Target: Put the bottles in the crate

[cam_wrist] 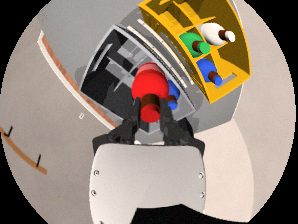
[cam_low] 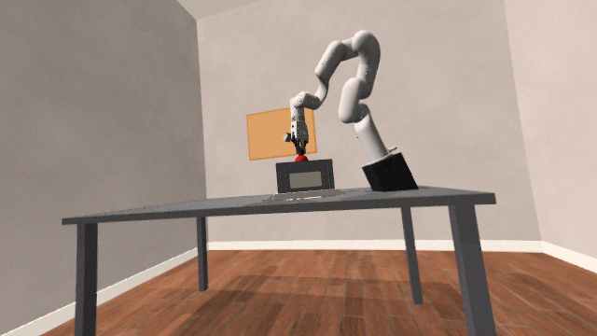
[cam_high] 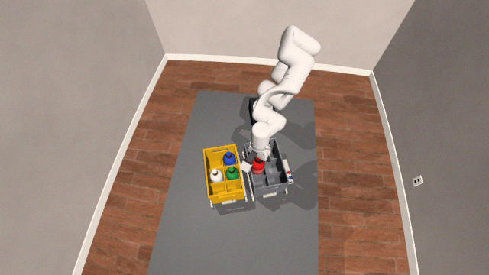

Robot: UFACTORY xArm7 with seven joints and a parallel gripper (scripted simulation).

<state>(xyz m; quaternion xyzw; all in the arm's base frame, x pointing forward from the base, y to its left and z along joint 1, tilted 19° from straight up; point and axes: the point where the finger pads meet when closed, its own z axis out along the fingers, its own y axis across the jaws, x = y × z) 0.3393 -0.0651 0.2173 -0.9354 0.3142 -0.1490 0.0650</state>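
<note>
My gripper (cam_high: 258, 157) is shut on the neck of a red bottle (cam_high: 258, 166) and holds it upright, only partly lowered into a compartment on the left side of the grey crate (cam_high: 267, 169). In the exterior view only the bottle's top (cam_low: 301, 158) shows above the crate's rim. In the wrist view the red bottle (cam_wrist: 150, 88) hangs between my fingers. The yellow crate (cam_high: 224, 173) holds a blue bottle (cam_high: 229, 157), a green bottle (cam_high: 231, 173) and a white bottle (cam_high: 216, 175). The pick list (cam_high: 288, 173) lies to the right of the grey crate.
The arm's black base (cam_low: 390, 172) stands at the back of the grey table. The two crates sit side by side with a narrow gap between them. An orange panel (cam_low: 272, 134) hangs on the far wall.
</note>
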